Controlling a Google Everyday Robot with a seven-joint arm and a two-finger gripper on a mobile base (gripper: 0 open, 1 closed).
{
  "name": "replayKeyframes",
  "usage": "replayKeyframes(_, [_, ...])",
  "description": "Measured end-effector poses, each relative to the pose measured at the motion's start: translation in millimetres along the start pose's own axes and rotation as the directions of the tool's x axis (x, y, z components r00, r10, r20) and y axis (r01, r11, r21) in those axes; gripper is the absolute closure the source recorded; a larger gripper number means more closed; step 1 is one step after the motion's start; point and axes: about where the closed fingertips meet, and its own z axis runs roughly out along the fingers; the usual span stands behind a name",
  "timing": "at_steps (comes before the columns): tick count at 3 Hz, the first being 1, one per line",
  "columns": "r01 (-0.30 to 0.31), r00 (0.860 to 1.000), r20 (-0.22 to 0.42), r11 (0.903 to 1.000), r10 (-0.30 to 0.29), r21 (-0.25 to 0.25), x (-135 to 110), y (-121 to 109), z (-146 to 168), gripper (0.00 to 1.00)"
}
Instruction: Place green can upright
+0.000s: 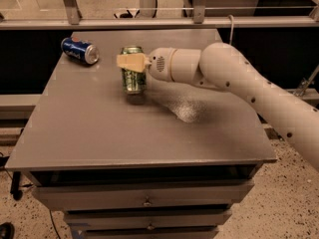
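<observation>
The green can (pixel 134 80) stands upright on the tabletop (pixel 99 133), far and left of centre. The claw (pixel 130 59) reaches in from the right, pinching its upper part. A blue can (pixel 79 51) lies far left.

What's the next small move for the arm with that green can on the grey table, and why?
Probably open the fingers and let go. The gripper is clamped on the upper part of the green and white aluminium drink can. The can stands upright with its base seemingly on the grey table top, well apart from the blue can lying on its side.
</observation>
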Motion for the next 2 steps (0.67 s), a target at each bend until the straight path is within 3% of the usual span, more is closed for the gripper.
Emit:
replayKeyframes(1, [0.105, 0.993, 0.058, 0.9874, -0.098, -0.118, 5, 25, -6, 1.00])
replayKeyframes(2, [0.284, 0.957, 0.114, 0.9374, -0.265, -0.202, 10, 62, -6, 1.00])
